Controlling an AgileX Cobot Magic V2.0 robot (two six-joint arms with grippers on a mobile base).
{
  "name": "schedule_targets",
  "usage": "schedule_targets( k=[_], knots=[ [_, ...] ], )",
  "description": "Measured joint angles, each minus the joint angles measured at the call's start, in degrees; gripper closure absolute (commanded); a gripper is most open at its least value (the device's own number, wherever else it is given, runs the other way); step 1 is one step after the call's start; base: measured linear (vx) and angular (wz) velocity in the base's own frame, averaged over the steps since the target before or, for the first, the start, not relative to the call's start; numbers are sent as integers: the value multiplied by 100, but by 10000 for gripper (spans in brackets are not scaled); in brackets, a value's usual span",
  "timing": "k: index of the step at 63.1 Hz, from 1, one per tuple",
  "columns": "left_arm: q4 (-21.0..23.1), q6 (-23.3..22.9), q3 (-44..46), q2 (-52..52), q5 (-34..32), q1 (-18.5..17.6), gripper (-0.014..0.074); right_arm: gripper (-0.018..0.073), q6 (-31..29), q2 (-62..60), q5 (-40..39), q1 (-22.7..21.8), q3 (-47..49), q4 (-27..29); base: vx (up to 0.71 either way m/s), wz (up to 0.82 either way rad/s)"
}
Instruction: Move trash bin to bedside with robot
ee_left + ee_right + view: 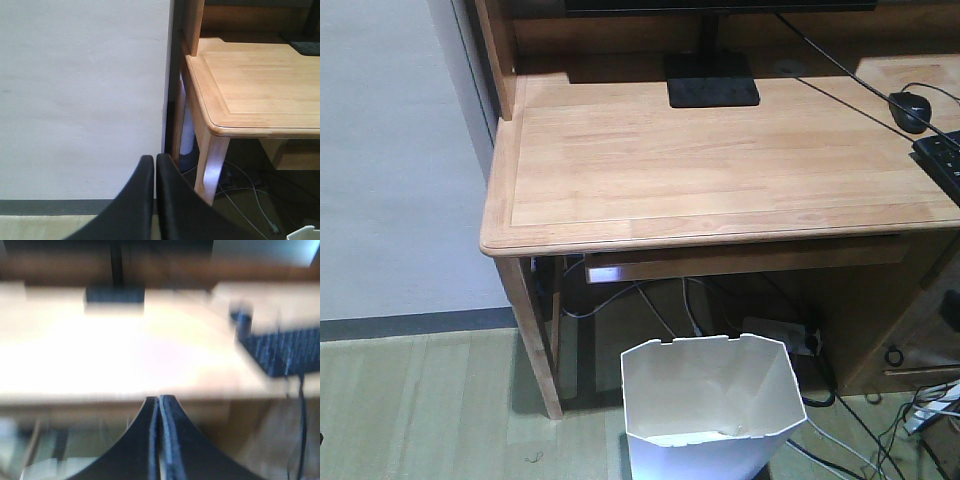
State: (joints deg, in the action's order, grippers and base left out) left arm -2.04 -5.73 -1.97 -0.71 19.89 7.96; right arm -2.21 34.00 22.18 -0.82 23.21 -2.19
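So the biggest thing in front of me is the light wooden desk [700, 160], with a plain pale wall [390, 150] off to its left and greenish floor [430, 400] below. No bed in any of my views, so I can't say where the bedside is from here.

The trash bin [710, 400] is on the floor right in front of the desk, just past its front edge and near the left leg. It's upright, the notched rim faces up, and it looks empty inside. My left wrist camera only catches a sliver of its rim down in the bottom right corner.

On the desk there's a black monitor base [712, 80] at the back, a keyboard [940, 160] cut off at the right edge and a mouse [910, 108] just behind it. Under the desk it's a mess of cables plus a power strip [780, 335], just behind the bin.

My left gripper [154, 159] has its fingers pressed together with nothing between them, and it points at the wall and the desk corner. My right gripper [159, 400] is the same deal: closed up and empty, facing the desk top. That view is badly blurred.

Progress-wise, I'd call this basically zero. The bin isn't held or even touched, and the whole job is left: get a grip on the rim, carry it and find the bed.
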Motion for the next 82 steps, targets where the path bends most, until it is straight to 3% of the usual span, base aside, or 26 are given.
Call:
schedule_targets(
  k=[17,26,35,50,57,82],
  knots=[
    [0,0,0,0,0,0,603,557,5,679,617,0,0,5,0,0],
    [0,0,0,0,0,0,603,489,9,715,667,0,12,5,0,0],
    [0,0,0,0,0,0,603,337,9,725,879,0,18,18,0,0],
    [0,0,0,0,0,0,603,-10,9,727,987,0,18,156,0,0],
    [0,0,0,0,0,0,603,-87,9,727,980,0,18,163,0,0],
    [0,0,0,0,0,0,603,-32,122,1048,816,0,254,307,0,0]
  ],
)
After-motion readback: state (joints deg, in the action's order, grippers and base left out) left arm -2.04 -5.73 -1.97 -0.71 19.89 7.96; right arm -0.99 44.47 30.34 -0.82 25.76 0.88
